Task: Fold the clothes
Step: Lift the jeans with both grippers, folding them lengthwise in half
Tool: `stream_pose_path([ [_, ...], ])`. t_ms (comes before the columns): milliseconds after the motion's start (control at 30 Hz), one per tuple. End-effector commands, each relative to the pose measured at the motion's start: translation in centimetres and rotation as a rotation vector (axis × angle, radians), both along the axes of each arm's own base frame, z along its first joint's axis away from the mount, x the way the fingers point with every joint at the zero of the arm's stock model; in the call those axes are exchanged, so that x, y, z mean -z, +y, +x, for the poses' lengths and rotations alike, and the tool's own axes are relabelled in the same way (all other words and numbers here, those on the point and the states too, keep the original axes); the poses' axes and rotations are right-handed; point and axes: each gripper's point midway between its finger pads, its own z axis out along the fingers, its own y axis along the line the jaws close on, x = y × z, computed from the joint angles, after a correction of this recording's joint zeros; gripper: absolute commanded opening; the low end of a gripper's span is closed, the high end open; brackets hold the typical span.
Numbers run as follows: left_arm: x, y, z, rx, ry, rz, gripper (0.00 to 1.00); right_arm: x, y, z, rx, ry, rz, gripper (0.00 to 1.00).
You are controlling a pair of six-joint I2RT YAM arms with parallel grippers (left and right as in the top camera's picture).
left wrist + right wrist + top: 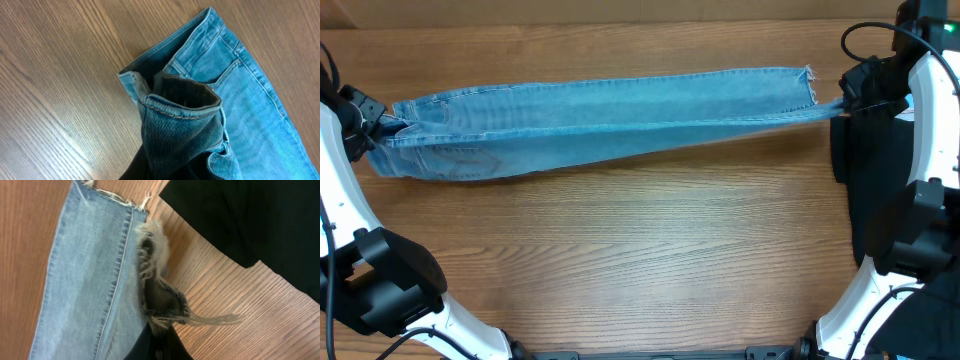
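Note:
The light blue jeans (600, 118) lie stretched left to right across the far half of the table, legs stacked. My left gripper (382, 128) is shut on the waistband at the left end; in the left wrist view the bunched waistband (180, 107) rises over the fingers and hides them. My right gripper (847, 105) is shut on the frayed hem at the right end, pulling a thin taut strip of denim. In the right wrist view the dark fingers (172, 342) pinch the frayed hem (162, 300), threads trailing over the wood.
A black cloth (865, 170) lies at the right edge under the right arm and shows as a dark sheet (250, 220) in the right wrist view. Bare wood table (640, 260) spreads in front of the jeans. Arm bases stand at both near corners.

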Motion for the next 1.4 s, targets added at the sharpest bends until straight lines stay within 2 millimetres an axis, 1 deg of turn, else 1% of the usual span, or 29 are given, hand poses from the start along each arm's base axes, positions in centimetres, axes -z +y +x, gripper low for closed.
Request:
stream_pose_path([
  [0,-1.8,1.9,0.4,-0.053,-0.040,0.086,0.04,-1.7,-1.4,0.7,0.042,-0.042,-0.055,0.04],
  [33,-1.8,1.9,0.4,-0.050,-0.039,0.088,0.04,-2.4,-1.3,0.8,0.041,-0.054,-0.053,0.04],
  [67,-1.8,1.9,0.4,-0.040,-0.038,0.087,0.04,-3.6,-1.3,0.8,0.040,-0.073,-0.053,0.04],
  [100,-1.9,1.5,0.4,-0.017,-0.038,0.074,0.04,-5.3,-1.2,0.7,0.040,-0.097,-0.059,0.04],
  [167,-1.9,0.7,0.3,-0.002,-0.037,0.034,0.04,-6.8,-1.3,0.3,0.043,-0.109,-0.070,0.04],
  [200,-2.0,0.4,-0.1,-0.001,-0.026,0.024,0.04,-7.2,-1.2,-0.1,0.043,-0.100,-0.071,0.04],
  [267,-2.8,-0.3,-1.1,0.002,0.001,0.009,0.04,-7.3,-1.2,-0.6,0.035,-0.085,-0.070,0.04],
  [400,-5.7,-1.9,-4.1,-0.001,0.007,0.011,0.04,-6.9,-1.3,-2.1,0.019,-0.023,-0.068,0.04],
  [433,-6.6,-2.2,-5.2,-0.008,0.011,0.024,0.04,-6.9,-1.2,-2.3,-0.019,-0.018,-0.073,0.04],
  [500,-8.5,-2.9,-7.5,-0.025,0.020,0.054,0.04,-7.1,-1.2,-2.3,-0.038,-0.024,-0.077,0.04],
  [533,-9.2,-3.4,-8.7,-0.028,0.029,0.060,0.04,-7.5,-0.9,-2.4,-0.059,-0.039,-0.070,0.04],
  [567,-9.8,-4.0,-9.8,-0.028,0.032,0.058,0.04,-8.3,-0.7,-2.6,-0.074,-0.062,-0.070,0.04],
  [633,-10.3,-4.5,-10.6,-0.028,0.033,0.057,0.04,-10.4,-0.8,-3.4,-0.079,-0.112,-0.090,0.04],
  [667,-10.2,-4.8,-11.1,-0.027,0.048,0.048,0.04,-12.1,-0.8,-4.2,-0.083,-0.152,-0.106,0.04],
  [733,-10.0,-5.1,-11.6,-0.026,0.072,0.035,0.04,-14.3,-0.6,-5.5,-0.087,-0.207,-0.129,0.04],
  [767,-9.8,-5.4,-12.0,-0.023,0.088,0.025,0.04,-15.4,-0.2,-6.8,-0.086,-0.226,-0.135,0.04],
  [800,-9.8,-5.5,-11.9,-0.018,0.088,0.018,0.04,-15.4,0.0,-7.6,-0.086,-0.222,-0.134,0.04],
  [833,-9.6,-5.7,-12.0,-0.015,0.090,0.013,0.04,-14.6,0.3,-8.8,-0.087,-0.184,-0.125,0.04],
  [867,-9.5,-5.9,-12.1,-0.011,0.089,0.002,0.04,-13.9,0.3,-9.2,-0.089,-0.160,-0.122,0.04],
  [933,-9.2,-6.4,-12.4,-0.006,0.092,-0.015,0.04,-10.8,0.6,-10.0,-0.090,-0.055,-0.088,0.04],
  [967,-9.0,-6.4,-12.6,-0.007,0.098,-0.020,0.04,-10.2,0.5,-9.8,-0.091,-0.036,-0.082,0.04],
  [1067,-8.0,-7.0,-12.9,0.006,0.124,-0.053,0.04,-8.8,0.0,-8.5,-0.097,-0.001,-0.077,0.04],
  [1133,-7.4,-7.4,-12.6,0.015,0.115,-0.082,0.04,-7.1,-0.1,-7.6,-0.110,0.042,-0.064,0.04],
  [1167,-7.4,-7.3,-12.3,0.015,0.107,-0.079,0.04,-6.4,0.1,-7.2,-0.118,0.059,-0.054,0.04],
  [1200,-7.2,-7.0,-11.8,0.015,0.093,-0.071,0.04,-5.0,1.2,-5.6,-0.153,0.070,-0.002,0.04],
  [1233,-7.3,-6.8,-11.5,0.016,0.081,-0.064,0.04,-4.7,1.9,-4.4,-0.175,0.060,0.009,0.04],
  [1267,-7.3,-6.6,-11.2,0.016,0.071,-0.058,0.04,-4.9,2.2,-3.5,-0.188,0.043,0.004,0.04],
  [1300,-7.3,-6.4,-10.9,0.016,0.063,-0.053,0.04,-5.5,3.0,-2.3,-0.208,0.004,0.007,0.04],
  [1367,-6.8,-6.1,-10.1,0.018,0.062,-0.060,0.04,-6.9,3.9,-1.4,-0.226,-0.047,-0.005,0.04],
])
